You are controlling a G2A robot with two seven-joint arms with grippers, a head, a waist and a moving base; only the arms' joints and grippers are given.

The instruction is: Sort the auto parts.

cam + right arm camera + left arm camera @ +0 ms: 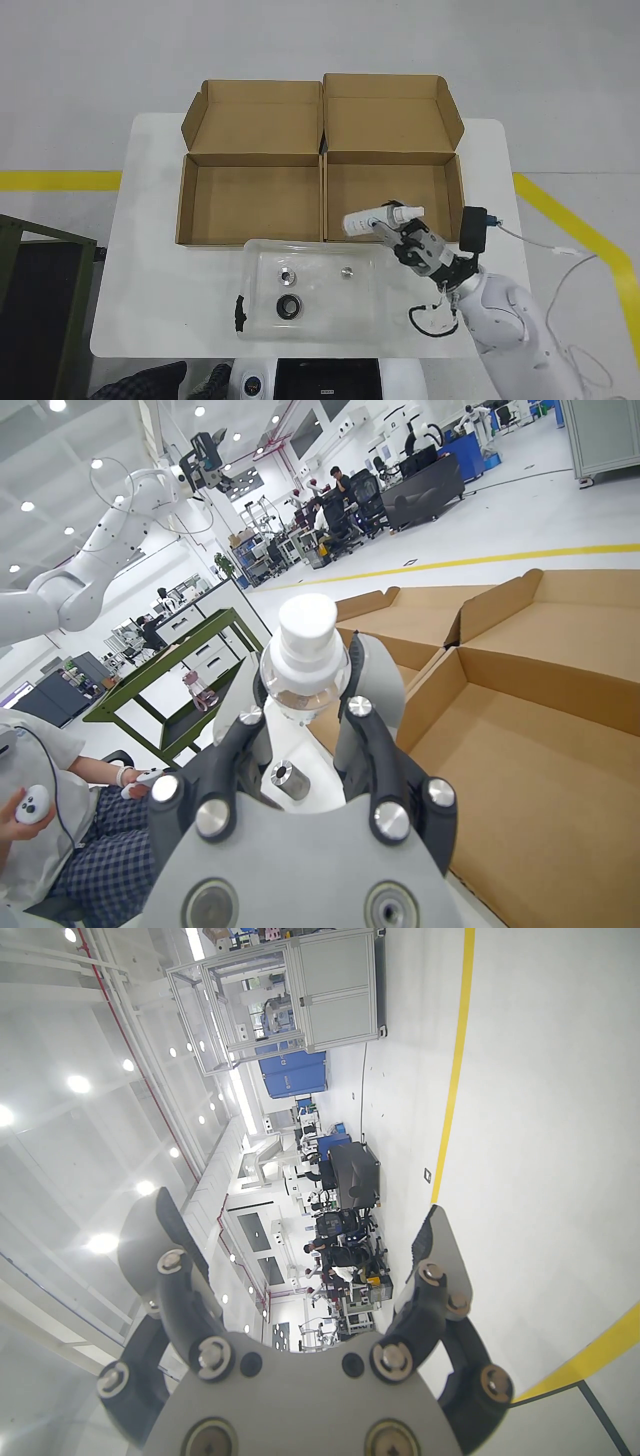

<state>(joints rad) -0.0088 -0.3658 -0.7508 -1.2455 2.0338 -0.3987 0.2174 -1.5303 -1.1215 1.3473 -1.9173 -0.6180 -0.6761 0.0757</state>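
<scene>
1. The right claw (385,228) is pinching a clear spray bottle (362,222). Its fingers are pressed onto the round body just behind the white cap.
2. The bottle hangs roughly level in the claw, above the near wall of the right cardboard box (390,185). The box floor lies just ahead of the claw and below it.
3. The left cardboard box (250,200) sits further off to the claw's side. The clear tray (320,320) lies just behind and below the claw and holds a metal cylinder (347,271), a black ring (290,306) and other small parts.
4. The left claw (300,1208) is spread and holds nothing. It is raised well away from the table.
5. Risk: the body is smooth and round and is gripped near one end, so the long free end could swing down or slip out.
6. Risk: an early release here could land the bottle on the box wall, and it might tip back into the tray.
7. Risk: a steep descent could catch the claw on that wall and shift the box.
</scene>
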